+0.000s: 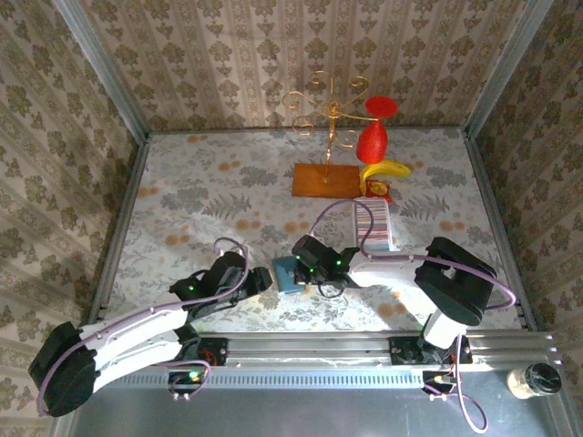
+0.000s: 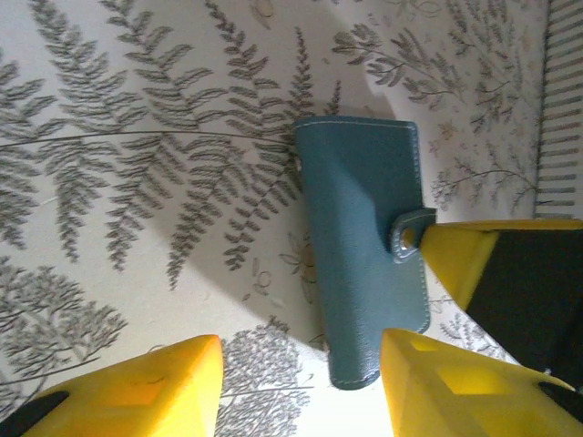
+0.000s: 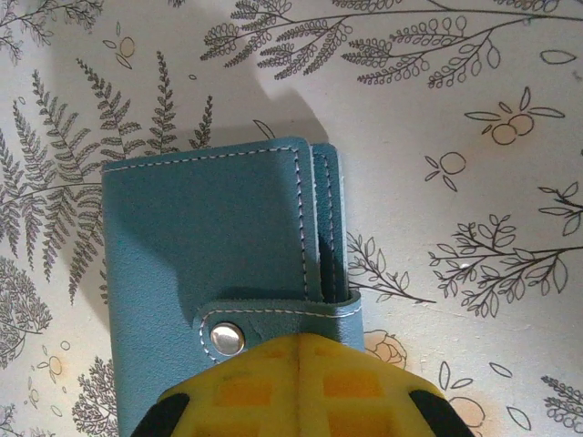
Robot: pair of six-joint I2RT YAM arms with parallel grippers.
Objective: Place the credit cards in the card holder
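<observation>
The teal card holder lies folded shut on the fern-print table between both arms. Its clasp tab is snapped across the cover. My right gripper is shut, its tips resting on the tab's lower edge at the holder's open side. The frames do not show whether the tab is pinched. My left gripper is open, above the table, with its fingers short of the holder on its left. A row of thin pale edges that look like the credit cards stands in a long white tray behind the right arm.
A gold wire stand on a brown board, a red object and a banana sit at the back. A small jar stands off the table at the front right. Metal frame posts and papered walls surround the table.
</observation>
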